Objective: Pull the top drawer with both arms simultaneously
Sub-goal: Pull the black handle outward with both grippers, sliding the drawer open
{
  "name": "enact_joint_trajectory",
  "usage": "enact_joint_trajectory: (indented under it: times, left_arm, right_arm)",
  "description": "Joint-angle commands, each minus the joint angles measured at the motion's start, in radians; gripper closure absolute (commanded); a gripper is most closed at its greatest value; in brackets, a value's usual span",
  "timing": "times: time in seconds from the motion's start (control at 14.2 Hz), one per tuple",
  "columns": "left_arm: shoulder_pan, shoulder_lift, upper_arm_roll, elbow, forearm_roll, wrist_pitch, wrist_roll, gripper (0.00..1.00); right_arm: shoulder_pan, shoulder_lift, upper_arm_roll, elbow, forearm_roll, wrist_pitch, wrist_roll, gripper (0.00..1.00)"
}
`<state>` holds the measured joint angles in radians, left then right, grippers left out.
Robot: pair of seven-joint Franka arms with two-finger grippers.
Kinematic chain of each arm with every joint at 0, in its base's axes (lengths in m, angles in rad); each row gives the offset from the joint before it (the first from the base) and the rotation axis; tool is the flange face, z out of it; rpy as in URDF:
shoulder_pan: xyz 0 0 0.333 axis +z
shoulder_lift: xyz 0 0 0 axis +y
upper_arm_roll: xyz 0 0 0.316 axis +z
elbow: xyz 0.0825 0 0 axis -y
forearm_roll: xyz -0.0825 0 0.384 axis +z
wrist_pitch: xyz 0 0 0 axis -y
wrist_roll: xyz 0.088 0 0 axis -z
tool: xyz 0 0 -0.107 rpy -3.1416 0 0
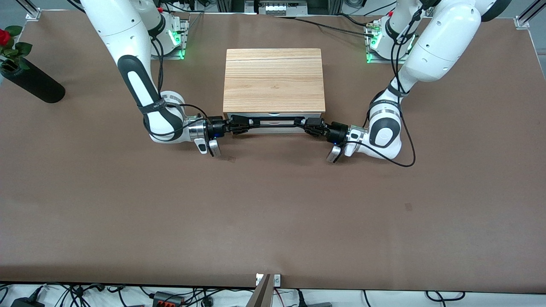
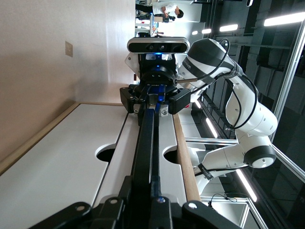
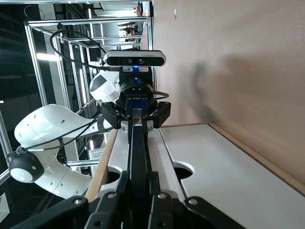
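Note:
The top drawer's white front [image 1: 273,115] sits close against the wooden box [image 1: 273,81], facing the front camera. Its long black bar handle [image 1: 273,123] runs across it. My right gripper [image 1: 239,126] is shut on the handle's end toward the right arm's side. My left gripper [image 1: 311,125] is shut on the other end. In the left wrist view my left gripper [image 2: 147,188] clamps the bar [image 2: 145,143], with the right gripper at its other end. In the right wrist view my right gripper [image 3: 140,183] clamps the bar [image 3: 138,148] over the top drawer's front [image 3: 157,148].
The second white drawer front [image 2: 71,157] lies below the top one. A black vase [image 1: 32,83] with a red rose [image 1: 4,37] lies at the right arm's end of the brown table [image 1: 273,213]. Both forearms are held up in the air beside the box.

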<state>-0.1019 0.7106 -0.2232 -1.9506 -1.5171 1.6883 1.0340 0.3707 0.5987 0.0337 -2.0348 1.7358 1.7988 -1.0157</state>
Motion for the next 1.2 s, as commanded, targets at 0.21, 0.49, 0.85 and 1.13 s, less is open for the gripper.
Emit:
enact_joint_trajectory:
  times: [0.21,0.49,0.85,1.13]
  left_arm:
    - [0.021,0.003,-0.007,0.087,-0.025,0.03,-0.012,0.87]
    - [0.021,0.055,-0.007,0.186,-0.025,0.054,-0.022,0.87]
    - [0.024,0.082,0.01,0.259,-0.021,0.054,-0.032,0.87]
    - [0.022,0.085,0.018,0.28,-0.021,0.054,-0.052,0.87]
  right_arm:
    - [-0.006,-0.022,-0.003,-0.002,0.004,-0.036,0.014,1.0]
    - [-0.009,0.025,-0.006,0.088,0.004,-0.027,0.02,1.0]
    - [-0.024,0.144,-0.008,0.254,0.004,-0.023,0.032,1.0]
    - [-0.032,0.162,-0.014,0.298,-0.005,-0.013,0.035,1.0]
